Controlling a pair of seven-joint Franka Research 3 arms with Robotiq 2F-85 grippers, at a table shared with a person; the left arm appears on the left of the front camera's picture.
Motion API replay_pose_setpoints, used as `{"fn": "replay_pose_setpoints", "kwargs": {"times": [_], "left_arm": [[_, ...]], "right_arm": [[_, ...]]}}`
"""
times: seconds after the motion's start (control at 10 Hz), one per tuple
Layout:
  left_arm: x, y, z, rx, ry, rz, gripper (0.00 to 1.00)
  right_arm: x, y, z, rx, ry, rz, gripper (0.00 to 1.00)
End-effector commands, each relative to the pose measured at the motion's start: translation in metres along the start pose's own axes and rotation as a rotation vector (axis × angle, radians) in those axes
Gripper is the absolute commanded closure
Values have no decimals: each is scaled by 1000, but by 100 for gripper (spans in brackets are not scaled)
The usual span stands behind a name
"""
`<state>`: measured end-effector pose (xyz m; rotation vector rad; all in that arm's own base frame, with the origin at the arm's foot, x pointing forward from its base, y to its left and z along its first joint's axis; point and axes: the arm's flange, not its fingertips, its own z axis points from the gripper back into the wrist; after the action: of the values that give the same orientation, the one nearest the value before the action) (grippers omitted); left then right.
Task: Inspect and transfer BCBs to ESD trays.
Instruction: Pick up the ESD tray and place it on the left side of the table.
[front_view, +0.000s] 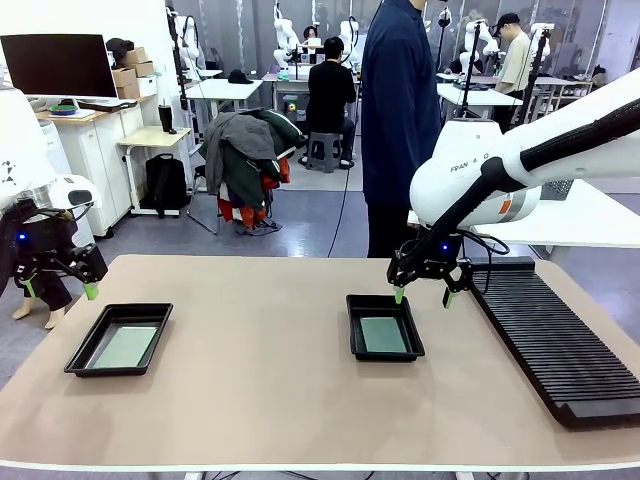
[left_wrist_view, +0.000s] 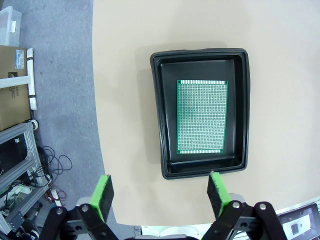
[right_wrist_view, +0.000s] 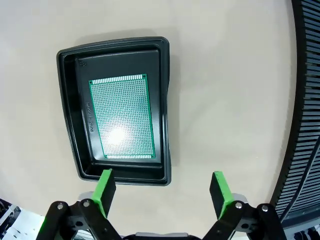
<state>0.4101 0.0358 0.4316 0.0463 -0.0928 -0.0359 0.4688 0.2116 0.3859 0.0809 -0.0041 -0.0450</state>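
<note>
Boards: one green circuit board (left_wrist_view: 201, 117) lies flat in the left tray (front_view: 82, 347) at lower left of the front view; a second board (right_wrist_view: 121, 116) lies in the middle tray (front_view: 352, 325), just left of the long black rack (front_view: 560, 345).
Left gripper: the left gripper (front_view: 60, 287) hangs at the frame's left edge, above and beside its tray, green pads apart and empty.
Right gripper: the right gripper (front_view: 423, 294) hovers over the middle tray's far right corner, jaws spread, nothing between them.
Risk: a low sideways move by either arm could likely clip a raised rim and shove the tray; a person (front_view: 398, 110) stands close behind the table.
Glare: a bright spot on the second board may hide flaws from inspection.
Writing: "FRAN" partly legible on the right arm (front_view: 470, 180); faint print on the tray floor beside the second board seems to read "Made in China".
</note>
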Motion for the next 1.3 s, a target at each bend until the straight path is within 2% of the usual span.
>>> {"fn": "replay_pose_setpoints", "kwargs": {"times": [0.0,1.2], "left_arm": [[0,1,0,1,1,-9,0],[0,0,0,0,0,0,0]], "right_arm": [[-1,0,-1,10,-2,0,0],[0,0,0,0,0,0,0]]}}
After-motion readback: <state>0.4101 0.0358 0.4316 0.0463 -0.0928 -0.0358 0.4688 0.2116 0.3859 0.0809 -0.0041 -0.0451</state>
